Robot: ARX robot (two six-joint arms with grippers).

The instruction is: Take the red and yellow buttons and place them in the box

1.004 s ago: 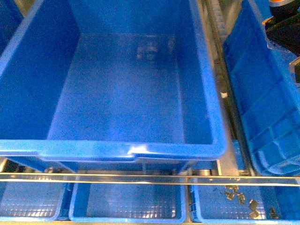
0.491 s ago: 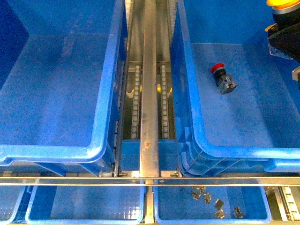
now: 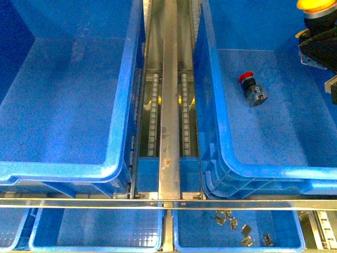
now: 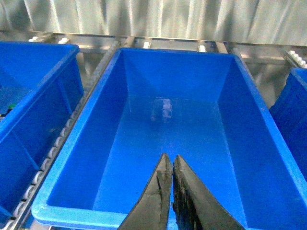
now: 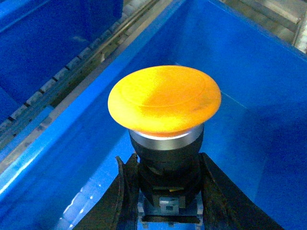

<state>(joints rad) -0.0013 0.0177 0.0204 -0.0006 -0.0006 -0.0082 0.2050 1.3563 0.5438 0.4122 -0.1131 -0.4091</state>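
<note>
My right gripper (image 5: 168,191) is shut on the black body of the yellow button (image 5: 164,98), whose orange-yellow cap faces the wrist camera. In the front view this yellow button (image 3: 315,5) and the right gripper (image 3: 317,31) hang at the far right over the right-hand box (image 3: 263,171). A red button (image 3: 251,88) lies on its side on that box's floor. In the left wrist view, my left gripper (image 4: 169,160) is shut on nothing above another deep blue bin (image 4: 192,72) that looks empty.
A second large blue bin (image 3: 63,171) stands at the left, apart from the box across a metal roller rail (image 3: 169,105). Shallow blue trays (image 3: 95,247) sit below the front edge. One tray holds several small metal parts (image 3: 242,229).
A second ago the front view showed one big empty bin. It now shows two bins with the rail between them. Over the last half second the scene barely shifted.
</note>
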